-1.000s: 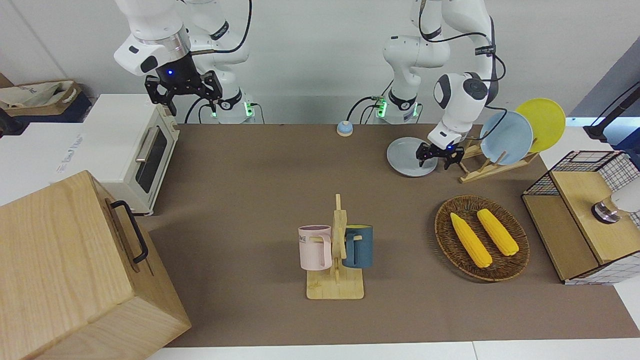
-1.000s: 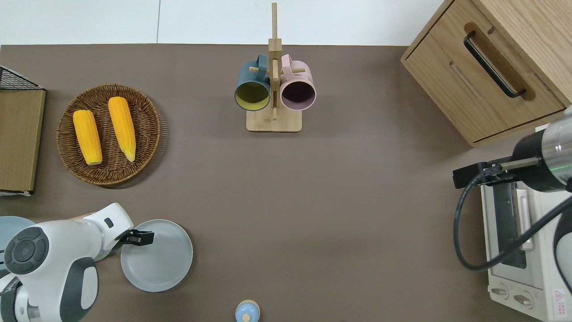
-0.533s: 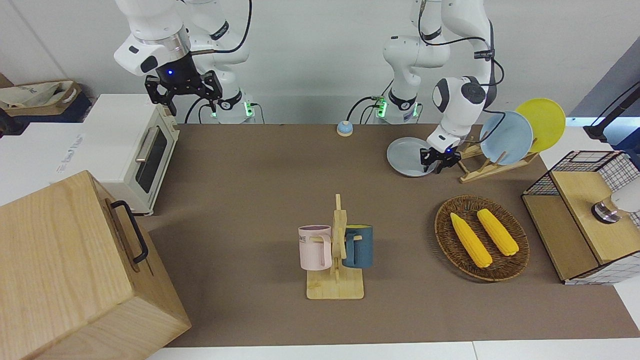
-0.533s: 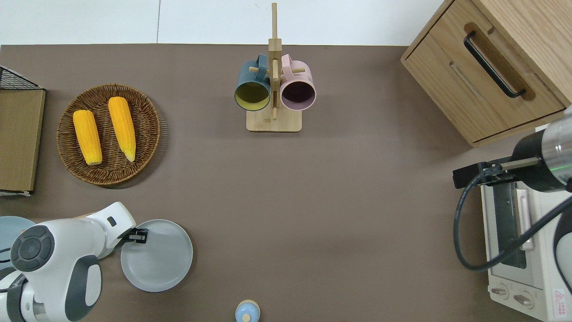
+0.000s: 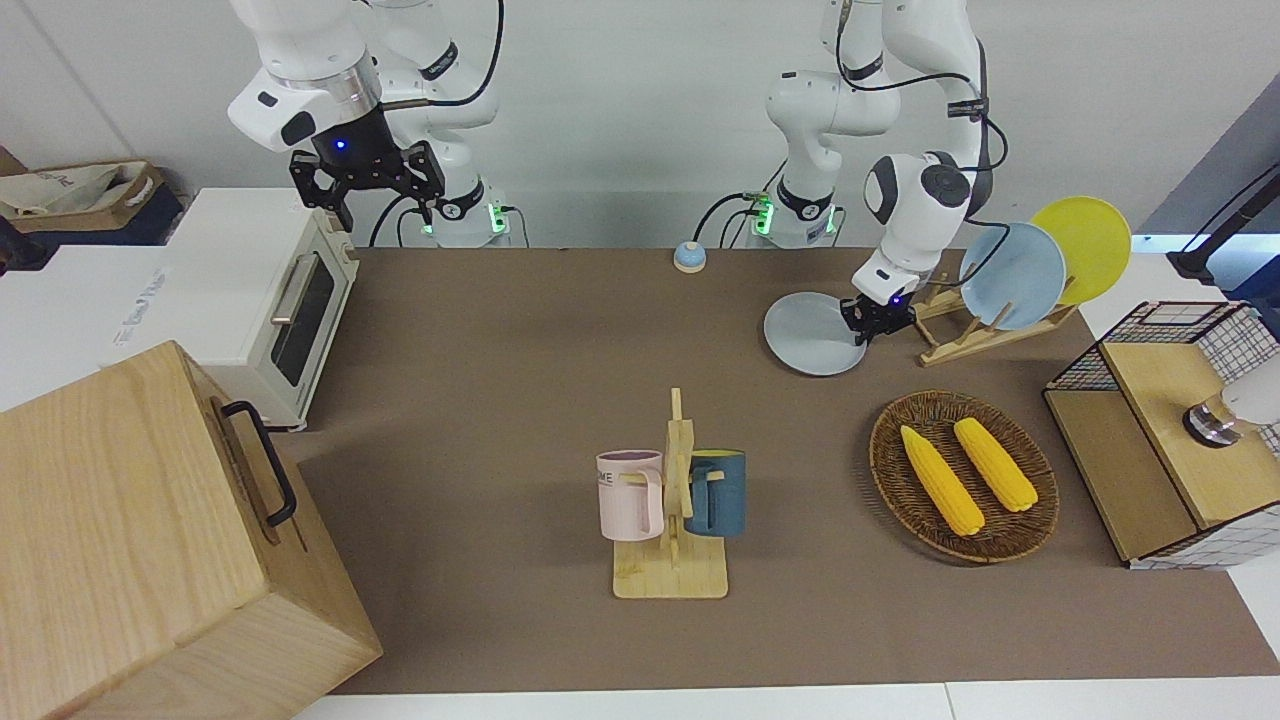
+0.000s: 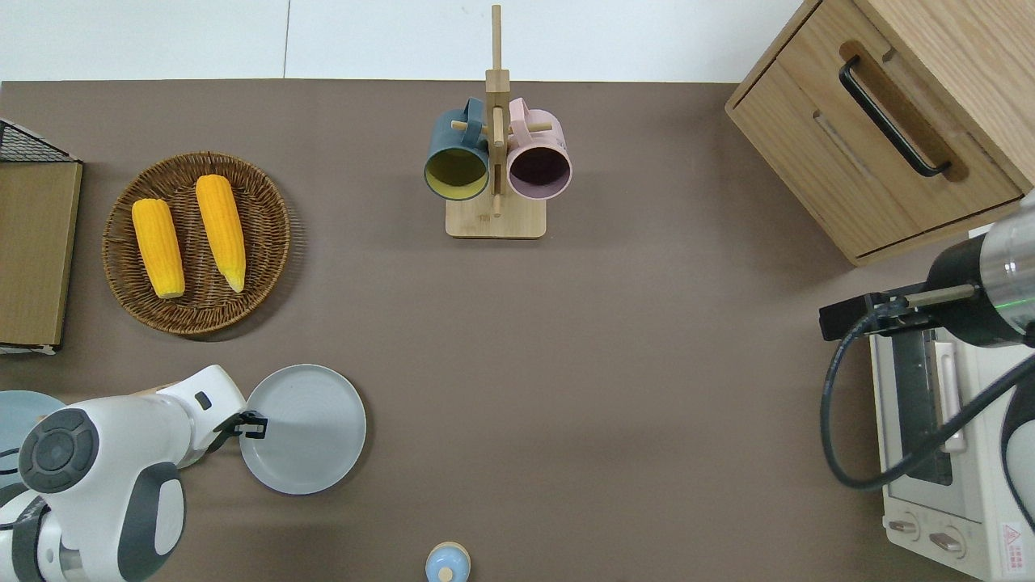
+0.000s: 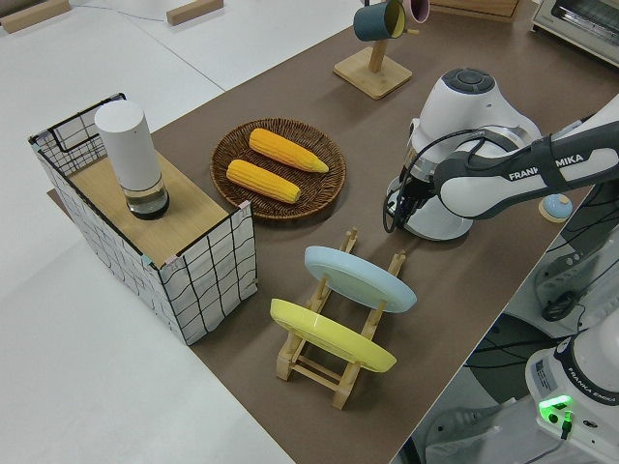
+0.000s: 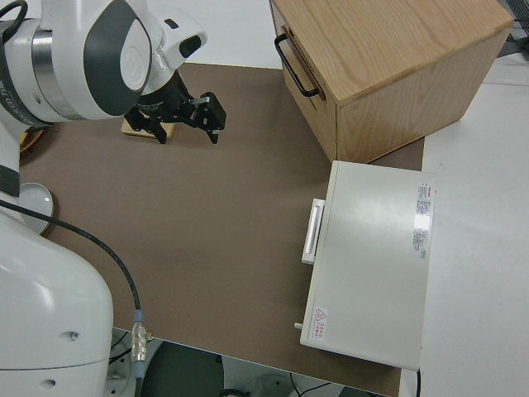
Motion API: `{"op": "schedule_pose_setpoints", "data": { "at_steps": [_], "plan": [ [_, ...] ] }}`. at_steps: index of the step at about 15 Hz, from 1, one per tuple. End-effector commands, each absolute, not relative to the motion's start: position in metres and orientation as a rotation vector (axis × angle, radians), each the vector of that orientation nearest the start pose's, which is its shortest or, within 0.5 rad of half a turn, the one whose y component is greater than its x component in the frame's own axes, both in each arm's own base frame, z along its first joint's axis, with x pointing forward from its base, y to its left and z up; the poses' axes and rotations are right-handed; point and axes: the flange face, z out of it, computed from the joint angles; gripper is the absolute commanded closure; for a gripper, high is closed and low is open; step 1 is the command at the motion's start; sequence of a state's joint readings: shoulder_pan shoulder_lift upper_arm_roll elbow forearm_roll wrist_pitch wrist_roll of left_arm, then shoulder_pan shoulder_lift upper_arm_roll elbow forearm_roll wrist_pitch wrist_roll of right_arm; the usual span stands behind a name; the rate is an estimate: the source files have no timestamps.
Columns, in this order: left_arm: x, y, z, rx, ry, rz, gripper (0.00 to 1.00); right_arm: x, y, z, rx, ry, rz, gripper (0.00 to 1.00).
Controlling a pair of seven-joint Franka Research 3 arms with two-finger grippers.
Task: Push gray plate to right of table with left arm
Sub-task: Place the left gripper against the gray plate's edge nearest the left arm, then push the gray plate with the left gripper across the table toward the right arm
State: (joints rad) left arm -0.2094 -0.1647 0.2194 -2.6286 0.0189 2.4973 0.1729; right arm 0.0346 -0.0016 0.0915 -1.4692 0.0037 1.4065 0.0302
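Left gripper (image 6: 252,424) low at gray plate (image 6: 311,428), against rim on left-arm end; fingers drawn close together, the rim between them. Plate flat on table (image 6: 566,364), near robots' edge, just toward right arm from plate rack (image 5: 965,325). Corn basket (image 6: 196,242) farther from robots, small gap to plate. Bell (image 6: 447,562) near robots' edge, apart from plate. Bare brown top runs from plate toward toaster oven (image 6: 942,453); mug stand (image 6: 496,174) well apart. Right arm parked, right gripper (image 5: 367,185) fingers spread.
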Motion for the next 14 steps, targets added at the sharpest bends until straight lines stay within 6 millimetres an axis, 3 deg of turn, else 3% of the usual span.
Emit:
{"op": "schedule_pose_setpoints", "data": {
  "at_steps": [1,7,14],
  "plan": [
    [0.421,0.003,0.298,-3.139,0.275,-0.048,1.00,0.529,0.066,0.661,-3.128,-0.147,0.105,0.017],
    [0.420,-0.003,0.298,-3.144,0.200,-0.032,1.00,0.530,0.066,0.661,-3.128,-0.147,0.102,0.017],
    [0.416,-0.043,0.298,-3.141,0.125,0.001,1.00,0.529,0.066,0.661,-3.128,-0.147,0.107,0.017]
  ]
}}
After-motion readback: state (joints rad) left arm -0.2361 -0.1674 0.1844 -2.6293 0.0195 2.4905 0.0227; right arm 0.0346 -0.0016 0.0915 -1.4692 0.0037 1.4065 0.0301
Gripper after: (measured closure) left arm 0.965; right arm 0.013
